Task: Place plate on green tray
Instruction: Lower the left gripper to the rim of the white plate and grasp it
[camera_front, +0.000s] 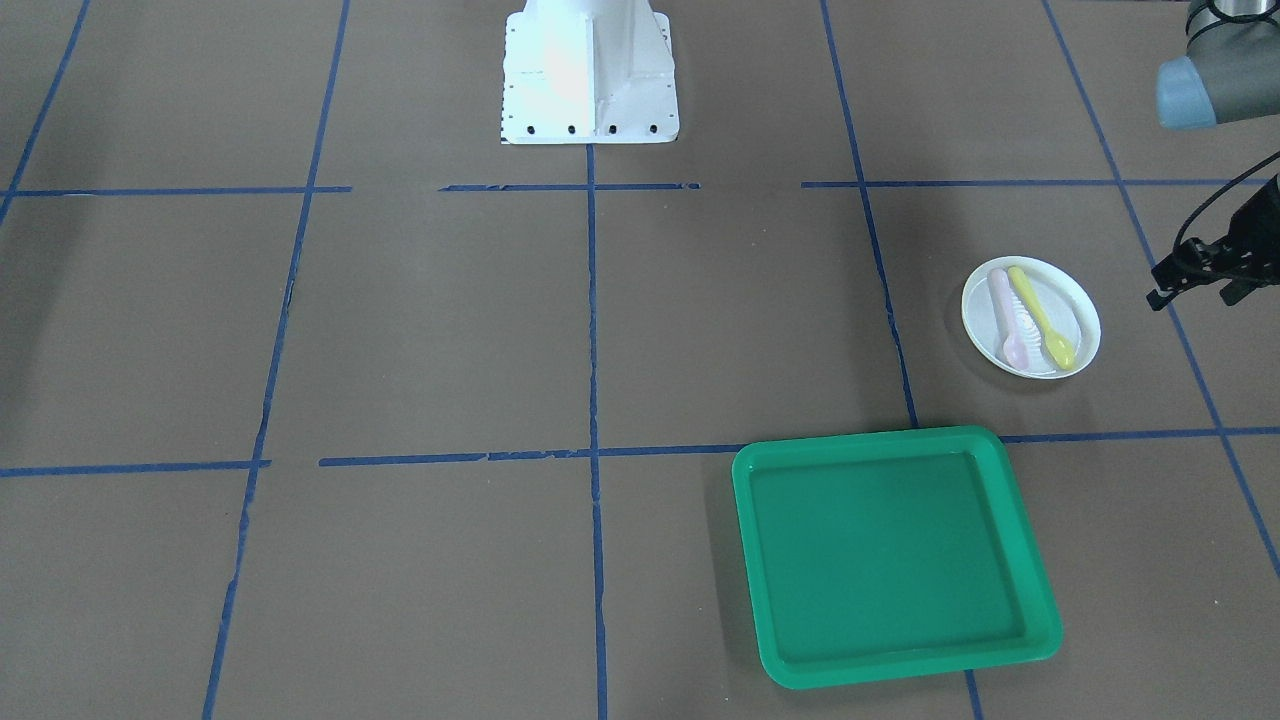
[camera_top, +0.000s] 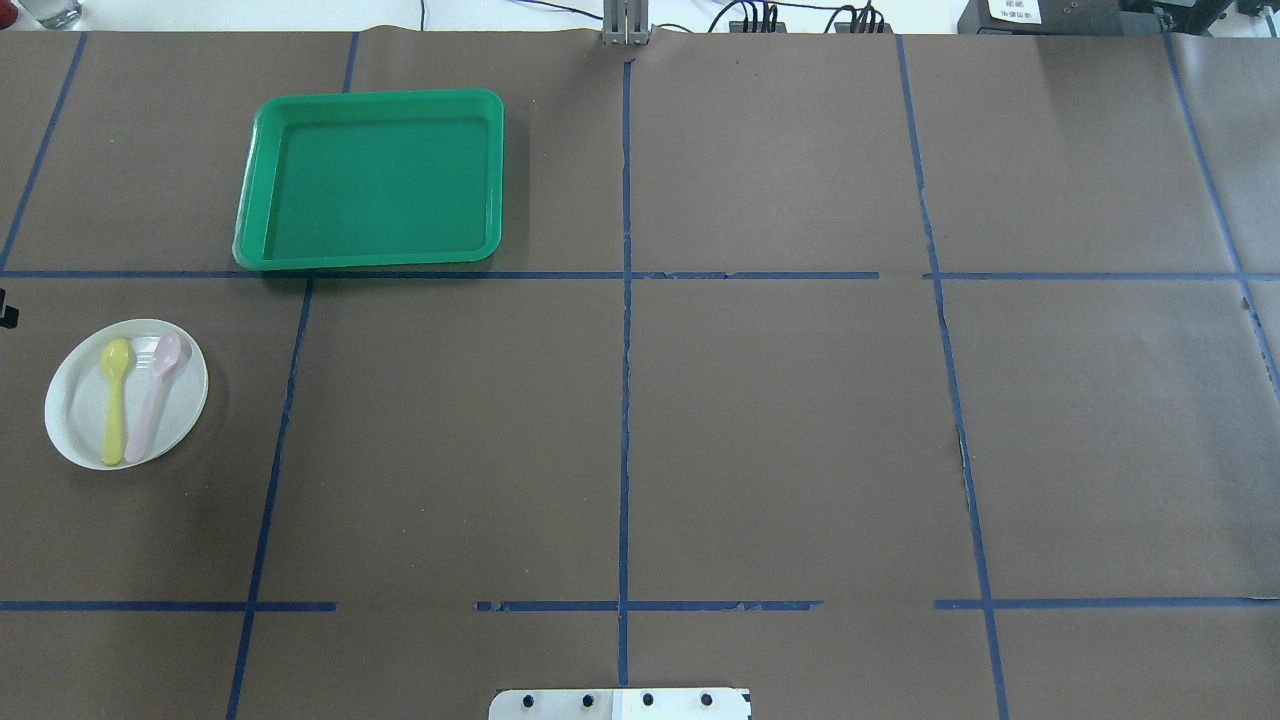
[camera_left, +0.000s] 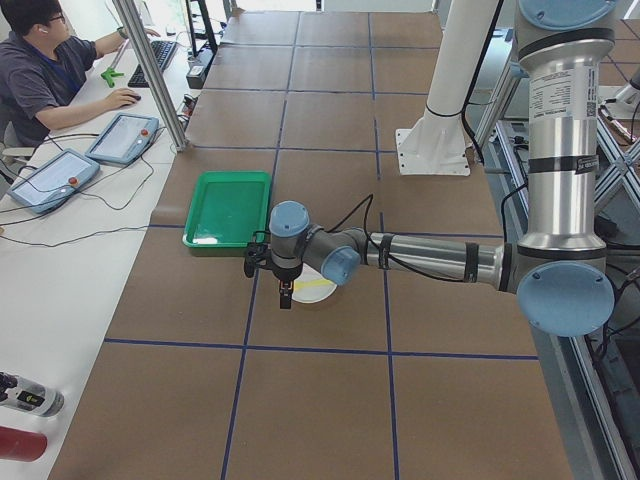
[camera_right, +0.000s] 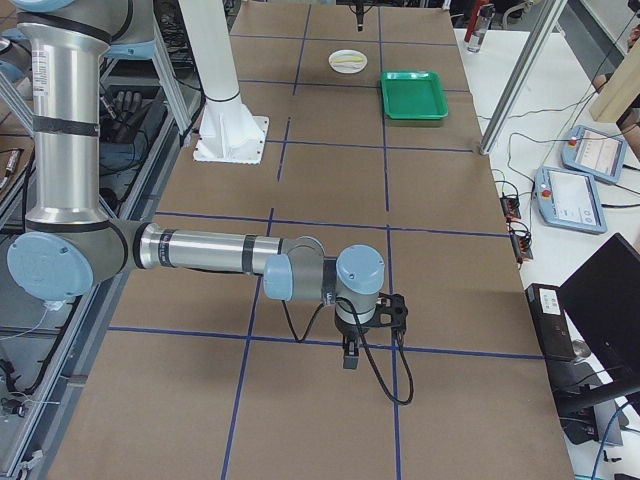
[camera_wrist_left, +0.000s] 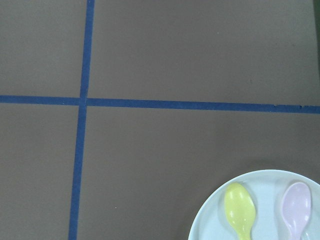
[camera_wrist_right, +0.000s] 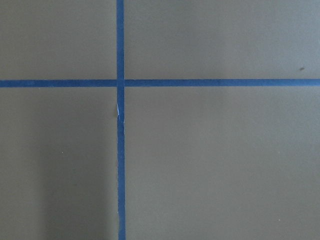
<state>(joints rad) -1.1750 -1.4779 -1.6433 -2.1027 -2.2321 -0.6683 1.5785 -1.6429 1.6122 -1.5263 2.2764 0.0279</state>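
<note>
The plate (camera_front: 1085, 322) sits flat on the brown table (camera_front: 450, 330). It is near the green tray (camera_front: 885, 550) but not touching it, and a blue tape line (camera_front: 1100, 436) runs between them. A yellow spoon (camera_front: 1040, 315) and a pink spoon (camera_front: 1002, 308) lie side by side on the plate.

The left gripper (camera_left: 285, 295) hangs in the air just beside the plate, on the side away from the middle of the table. It is not touching the plate. Its own camera sees only a corner of the plate (camera_wrist_left: 212, 225) – the rest is bare table and tape. The fingers hold nothing, as far as I can see. They are dark and partly cut off, so I cannot tell how far open they are.

The right gripper (camera_right: 349, 355) hangs over bare table, well apart from the plate and the tray. It is too small to see well – I cannot tell if its fingers are open or closed.
</note>
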